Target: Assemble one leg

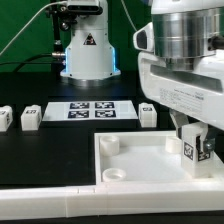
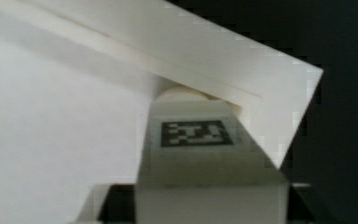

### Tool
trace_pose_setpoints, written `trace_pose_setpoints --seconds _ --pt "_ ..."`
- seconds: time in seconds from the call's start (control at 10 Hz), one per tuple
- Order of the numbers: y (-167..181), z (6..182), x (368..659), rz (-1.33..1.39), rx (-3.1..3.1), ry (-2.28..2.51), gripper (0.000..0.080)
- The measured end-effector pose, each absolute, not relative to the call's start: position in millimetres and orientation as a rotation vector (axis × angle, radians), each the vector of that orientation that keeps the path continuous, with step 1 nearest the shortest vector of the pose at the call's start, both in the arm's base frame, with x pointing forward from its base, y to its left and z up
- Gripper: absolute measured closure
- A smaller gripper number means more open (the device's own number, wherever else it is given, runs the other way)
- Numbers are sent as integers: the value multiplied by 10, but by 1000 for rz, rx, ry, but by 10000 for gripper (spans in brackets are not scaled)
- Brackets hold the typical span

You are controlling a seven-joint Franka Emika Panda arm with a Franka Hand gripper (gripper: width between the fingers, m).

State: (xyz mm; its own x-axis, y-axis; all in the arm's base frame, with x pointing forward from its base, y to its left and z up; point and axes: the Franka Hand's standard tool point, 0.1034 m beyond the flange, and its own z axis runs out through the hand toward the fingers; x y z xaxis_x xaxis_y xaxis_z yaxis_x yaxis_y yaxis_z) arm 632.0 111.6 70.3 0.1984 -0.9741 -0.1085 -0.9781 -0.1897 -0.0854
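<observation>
White and grey, the gripper [image 1: 197, 138] is seen large at the exterior view's right, pointed downward, with its two fingers closed on the leg [image 1: 197, 152]. The leg is a small white plastic block, held upright, with a black-and-white square tag on the face turned to the camera. It is held low over the panel [image 1: 140, 160], toward the exterior view's right; whether its lower end touches the panel cannot be told. In the wrist view the leg [image 2: 197, 165] is shown as a pale block bearing the tag [image 2: 197, 133], its far end met by an angled edge of the panel [image 2: 69, 120].

The panel is a large white square with a raised rim, and round sockets are seen in three of its corners. It is laid on a black table [image 1: 45, 150]. Behind it, three spare blocks are set in a row: one [image 1: 5, 118], a second [image 1: 30, 117] just beside it, and a third [image 1: 148, 115] near the gripper. The marker board [image 1: 92, 110] lies between the second and third. A long white rail [image 1: 50, 205] is laid along the near edge. The arm's base [image 1: 88, 50] stands at the back against a green backdrop.
</observation>
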Motion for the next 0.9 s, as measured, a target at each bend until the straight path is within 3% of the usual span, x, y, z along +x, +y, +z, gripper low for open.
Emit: trace_pose_setpoints --seconds 0.3,0.4,0.5,0.6,0.9 --pt "1134 694 6301 106 -2022 2166 504" --pt "1134 689 6298 106 -2034 2156 338" --pt "1133 686 6296 104 -2049 2142 338" --pt "1139 683 6292 97 -2104 2085 196" --pt "1285 707 6282 -26 -2488 1586 152"
